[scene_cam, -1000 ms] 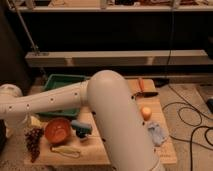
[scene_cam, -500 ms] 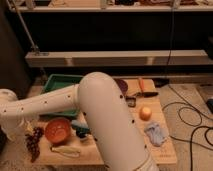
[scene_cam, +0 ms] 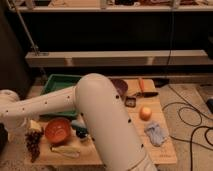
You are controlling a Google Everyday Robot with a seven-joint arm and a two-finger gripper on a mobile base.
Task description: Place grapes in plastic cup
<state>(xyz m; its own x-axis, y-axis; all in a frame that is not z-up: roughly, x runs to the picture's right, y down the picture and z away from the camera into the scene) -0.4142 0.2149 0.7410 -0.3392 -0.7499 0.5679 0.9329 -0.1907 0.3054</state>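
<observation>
Hand [scene_cam: 3,138] sits low at left edge, near the grapes [scene_cam: 33,143].

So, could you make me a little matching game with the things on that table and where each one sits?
Things:
1. grapes
2. orange bowl
3. blue cloth
4. gripper

Places:
A. crumpled on the right part of the table
B. front left corner of the table
C. far left edge of the view, at the end of the white arm
D. just right of the grapes

Pairs: 1-B, 2-D, 3-A, 4-C
</observation>
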